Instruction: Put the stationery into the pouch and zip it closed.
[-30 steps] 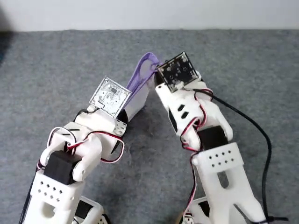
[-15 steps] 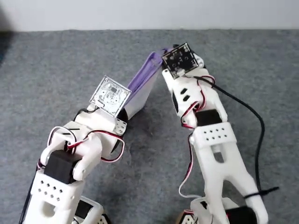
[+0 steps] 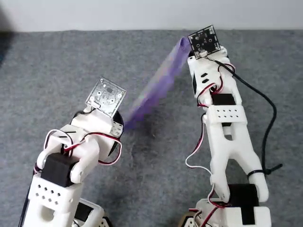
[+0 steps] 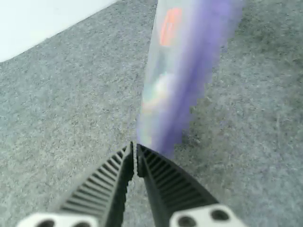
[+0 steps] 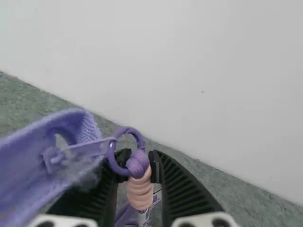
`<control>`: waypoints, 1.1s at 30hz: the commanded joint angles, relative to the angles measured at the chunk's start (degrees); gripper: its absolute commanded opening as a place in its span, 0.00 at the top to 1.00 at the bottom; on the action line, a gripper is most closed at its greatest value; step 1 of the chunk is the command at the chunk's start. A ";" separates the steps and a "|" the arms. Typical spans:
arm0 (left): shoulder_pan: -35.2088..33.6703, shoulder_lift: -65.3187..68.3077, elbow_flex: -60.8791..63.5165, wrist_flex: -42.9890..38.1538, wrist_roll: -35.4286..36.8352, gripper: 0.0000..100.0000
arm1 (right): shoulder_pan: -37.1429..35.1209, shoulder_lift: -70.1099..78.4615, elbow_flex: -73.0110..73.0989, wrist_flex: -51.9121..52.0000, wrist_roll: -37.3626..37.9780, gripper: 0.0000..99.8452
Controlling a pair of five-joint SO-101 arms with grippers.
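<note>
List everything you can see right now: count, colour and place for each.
pouch: one, purple with a clear side, hanging from the right gripper
contents: count unclear, orange and pale blurs behind the clear side
zip pull: one, purple ring with purple and pink cord, at the pouch's far end
mat: one, grey, covering the table
wall: one, white, beyond the mat
left gripper: shut on nothing, just short of the pouch's near end
right gripper: shut on the zip pull

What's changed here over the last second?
The right tool, clamped on the zip pull, swung farther out and rightward, drawing the pouch out long. The left tool stayed shut, now just short of the pouch's near end, barely shifting.
</note>
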 commanded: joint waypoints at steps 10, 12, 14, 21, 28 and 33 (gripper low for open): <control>-0.70 -1.05 -6.11 0.26 1.32 0.90 | -0.04 -9.19 -3.25 16.75 0.79 0.99; -0.79 -1.05 -6.20 0.35 4.40 0.84 | -0.04 -11.38 -3.25 22.46 0.70 0.99; -0.79 -1.05 -6.20 1.58 5.89 0.81 | -0.04 -13.32 -3.25 27.56 0.62 0.99; -9.93 -1.05 -8.48 5.63 6.24 0.80 | 2.77 -20.26 -3.25 41.36 0.44 0.92; -19.25 -1.05 -12.62 8.09 6.15 0.80 | 5.41 -24.22 -3.25 51.91 -6.77 0.72; -20.13 -1.05 -12.79 11.16 6.24 0.81 | 5.49 -26.59 -3.25 57.71 -9.58 0.79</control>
